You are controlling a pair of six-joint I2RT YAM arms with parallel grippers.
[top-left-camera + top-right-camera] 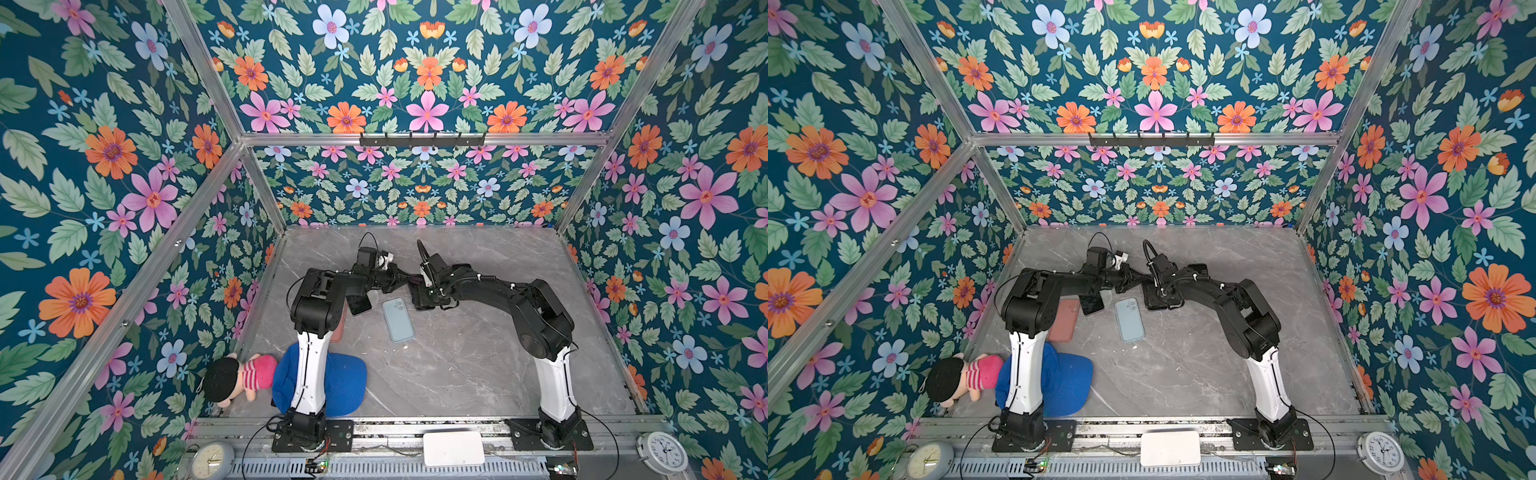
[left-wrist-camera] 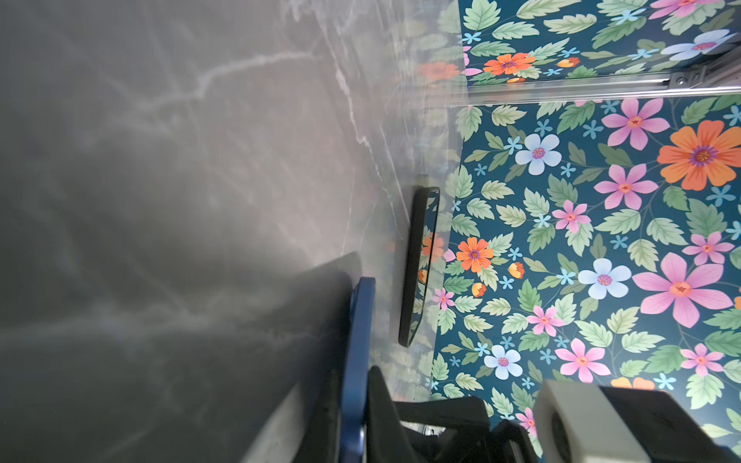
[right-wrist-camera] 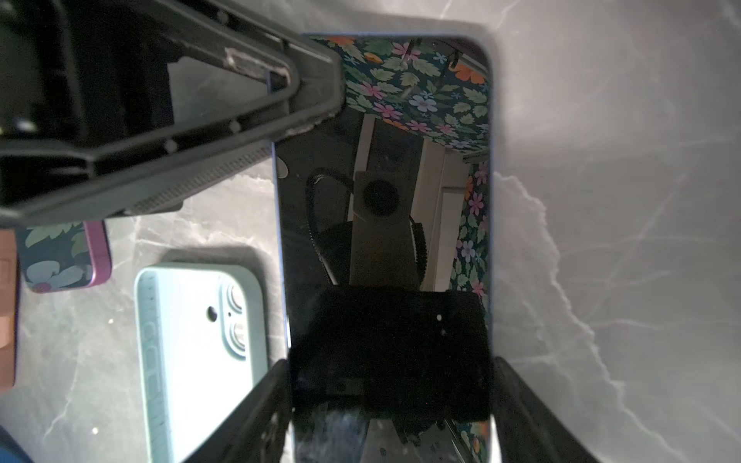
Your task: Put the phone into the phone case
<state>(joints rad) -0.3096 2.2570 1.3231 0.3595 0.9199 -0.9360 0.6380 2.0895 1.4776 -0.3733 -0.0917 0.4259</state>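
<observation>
A phone (image 3: 381, 220) with blue edges and a dark glossy screen lies face up, low over the grey marble table (image 1: 478, 365). My right gripper (image 3: 391, 385) is shut across its width, one finger on each long side. At the phone's far end, my left gripper (image 3: 304, 100) is shut on its blue edge (image 2: 361, 320). In both top views the two grippers meet mid-table over the phone (image 1: 417, 289). The light blue phone case (image 1: 398, 319) lies flat just in front of them, also seen beside the phone in the right wrist view (image 3: 192, 340).
A second dark phone (image 1: 359, 303) with purple edges lies under the left arm, next to a salmon case (image 1: 1064, 320). A blue cap (image 1: 345, 384) and a doll (image 1: 237, 376) sit at the front left. Flowered walls close in three sides of the table.
</observation>
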